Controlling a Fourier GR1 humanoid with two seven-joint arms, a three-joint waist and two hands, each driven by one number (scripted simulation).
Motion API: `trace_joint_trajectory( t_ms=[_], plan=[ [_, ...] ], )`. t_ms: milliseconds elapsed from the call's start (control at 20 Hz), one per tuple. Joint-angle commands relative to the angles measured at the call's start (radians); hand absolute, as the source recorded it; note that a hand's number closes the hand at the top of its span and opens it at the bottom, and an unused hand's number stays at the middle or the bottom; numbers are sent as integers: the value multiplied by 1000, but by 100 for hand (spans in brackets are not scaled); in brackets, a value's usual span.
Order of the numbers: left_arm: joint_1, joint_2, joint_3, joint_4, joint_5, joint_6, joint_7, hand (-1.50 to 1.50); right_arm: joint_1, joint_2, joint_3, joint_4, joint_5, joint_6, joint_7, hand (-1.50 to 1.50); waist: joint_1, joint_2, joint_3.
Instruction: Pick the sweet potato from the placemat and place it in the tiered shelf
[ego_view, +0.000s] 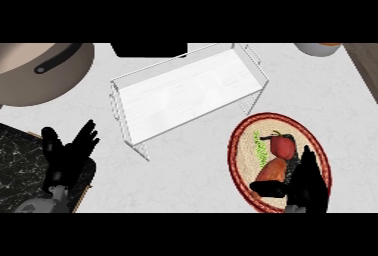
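An orange-brown sweet potato (272, 171) lies on a round woven placemat (246, 140) with a red rim, at the right of the head view. A red pepper-like vegetable (283, 145) with green bits lies just beyond it on the same mat. My right hand (305, 177) is over the mat's near side, fingers straight beside the sweet potato's right end and thumb under its near end. The white wire tiered shelf (184, 92) stands in the middle, its top tier bare. At the lower left my left hand (68, 150) rests open with fingers up.
A large grey pan (37, 75) with a black handle sits at the upper left. A dark marbled board (18, 165) lies under my left hand. A black object (148, 49) is behind the shelf, and a bowl (319, 48) sits at the top right.
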Motion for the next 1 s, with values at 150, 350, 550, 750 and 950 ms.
trace_joint_trajectory(
  t_ms=[150, 350, 550, 750, 950],
  plan=[
    [35, 0, 22, -26, -1, -25, 4, 0, -122, 12, -49, 147, 12, -50, 135, -150, 5, 1, 1],
    [-13, -7, 35, -21, -19, -17, 54, 0, -96, 12, -24, 165, 7, -103, 98, -150, 0, 0, 1],
    [-11, -28, 60, 45, -36, -45, -14, 0, -138, 12, -104, 260, -21, -117, -12, -150, -1, 1, 0],
    [-2, -27, 51, 0, -29, -52, 6, 0, -118, 12, -29, 297, -145, 57, -91, 150, 7, 2, 1],
    [40, -8, 93, -19, -13, -98, 4, 0, -140, 12, -44, 323, -136, -20, -151, 150, 2, 0, 1]
  ],
)
